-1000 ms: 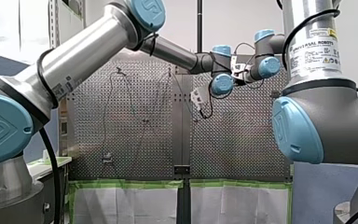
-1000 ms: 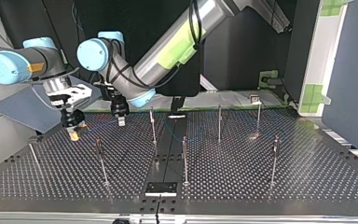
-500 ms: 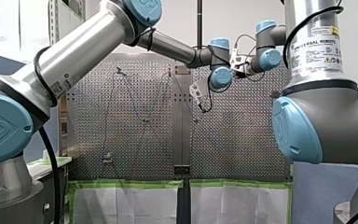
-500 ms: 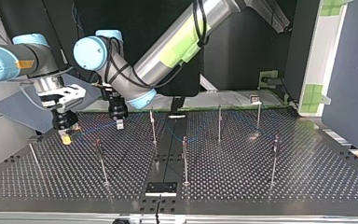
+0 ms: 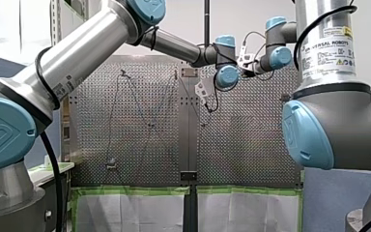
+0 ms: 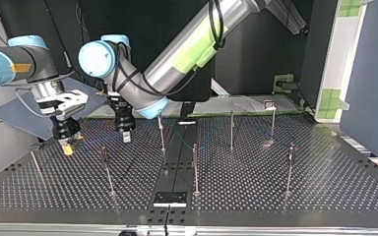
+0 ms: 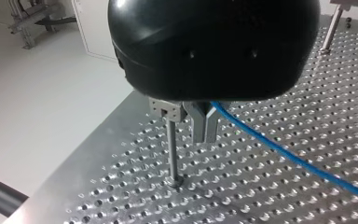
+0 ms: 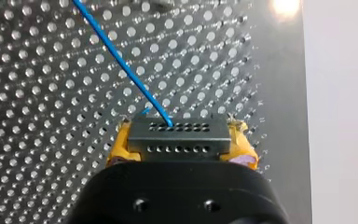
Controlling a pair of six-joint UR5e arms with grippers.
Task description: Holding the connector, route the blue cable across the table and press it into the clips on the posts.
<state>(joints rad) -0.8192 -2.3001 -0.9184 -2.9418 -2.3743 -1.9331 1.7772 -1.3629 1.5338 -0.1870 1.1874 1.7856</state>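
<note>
Right wrist view: right jaws, yellow-padded, pinch the dark connector (image 8: 179,136) by its two ends, above the table (image 8: 37,154). The blue cable (image 8: 121,65) leaves the connector's holed face and runs away over the perforations. Left wrist view: left jaws, bare metal, are pressed together just beside a post (image 7: 171,154) topped by a clip (image 7: 165,108). The cable runs out from beside them; whether they grip it I cannot tell.
</note>
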